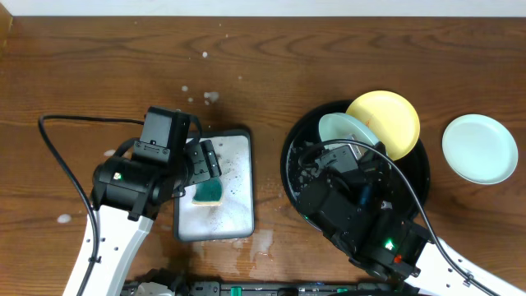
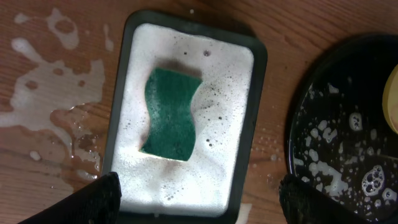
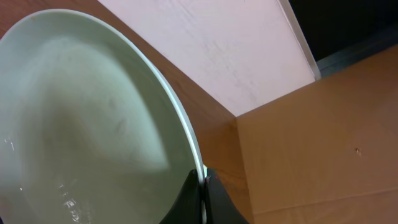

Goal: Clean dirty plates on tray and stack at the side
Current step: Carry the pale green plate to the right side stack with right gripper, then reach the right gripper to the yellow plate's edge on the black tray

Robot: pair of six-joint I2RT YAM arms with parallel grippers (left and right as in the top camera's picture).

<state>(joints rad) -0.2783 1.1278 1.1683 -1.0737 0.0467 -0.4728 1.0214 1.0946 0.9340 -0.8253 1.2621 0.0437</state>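
The small foam-filled tray (image 2: 258,93) holds a green sponge (image 2: 173,115). The left end effector (image 2: 199,208) hovers above it, fingers apart. The right end effector (image 3: 202,186) is clamped on the rim of the pale blue-green plate (image 3: 81,112), which is tilted over the sudsy black tray (image 1: 289,168). The yellow plate (image 1: 386,119) lies on the far edge of the black tray. The mint plate (image 1: 480,149) sits on the bench (image 1: 82,66) to the right of that tray.

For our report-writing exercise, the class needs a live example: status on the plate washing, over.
Left gripper open above sponge. Right gripper shut on pale plate, tilted over black tray. Yellow plate close beside, overlapping tray edge.
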